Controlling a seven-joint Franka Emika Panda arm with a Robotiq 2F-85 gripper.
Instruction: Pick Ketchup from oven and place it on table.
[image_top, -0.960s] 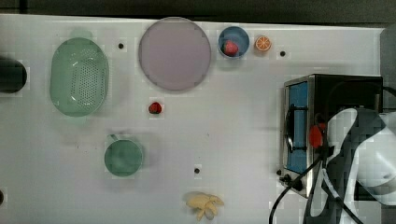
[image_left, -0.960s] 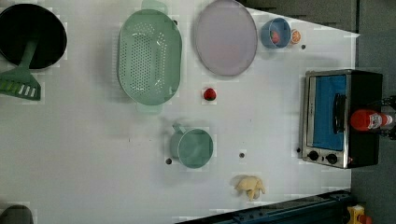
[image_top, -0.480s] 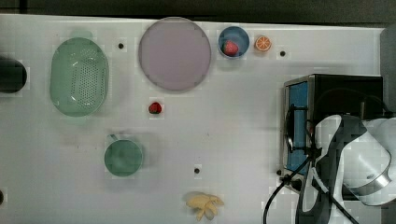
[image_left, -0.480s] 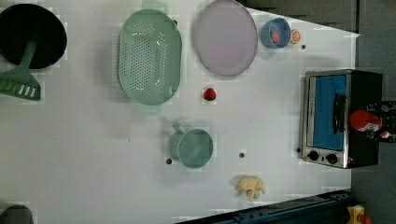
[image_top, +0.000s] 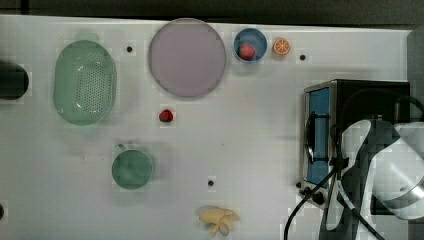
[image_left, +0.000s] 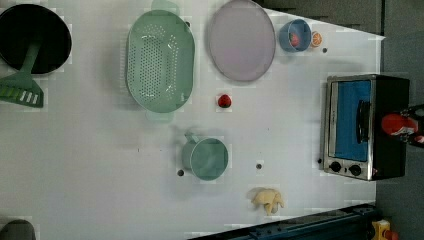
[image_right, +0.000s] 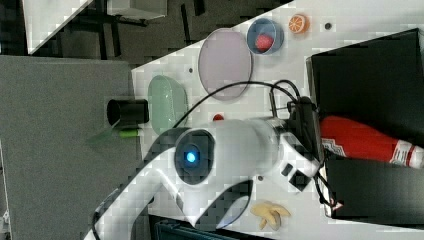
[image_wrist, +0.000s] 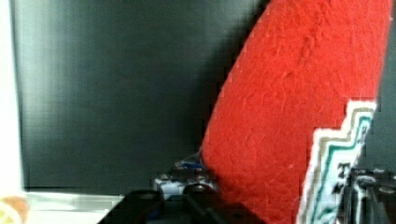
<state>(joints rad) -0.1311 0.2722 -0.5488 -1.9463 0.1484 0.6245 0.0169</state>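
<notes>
The Ketchup (image_right: 360, 140), a red bottle with a white label and cap, lies on the black top of the oven (image_right: 370, 70). In the left view the Ketchup (image_left: 397, 124) sits at the oven's (image_left: 350, 125) right edge. My gripper (image_right: 324, 145) is at the bottle's base end, on the right view's left of it. In the wrist view the red body and label (image_wrist: 299, 102) rise close in front of the gripper (image_wrist: 254, 200). In the top view my arm (image_top: 380, 170) covers the bottle and part of the oven (image_top: 320, 100). The white table (image_top: 240, 150) lies beside it.
On the table stand a green colander (image_top: 85, 82), a purple plate (image_top: 186, 57), a blue bowl holding a strawberry (image_top: 250, 45), an orange slice (image_top: 281, 46), a loose strawberry (image_top: 166, 116), a green cup (image_top: 132, 169) and a banana piece (image_top: 219, 220). A black pan and green spatula (image_left: 30, 50) sit far off.
In the top view my arm is still over the oven and now hides the red bottle. The bottle itself has hardly moved in the left view.
</notes>
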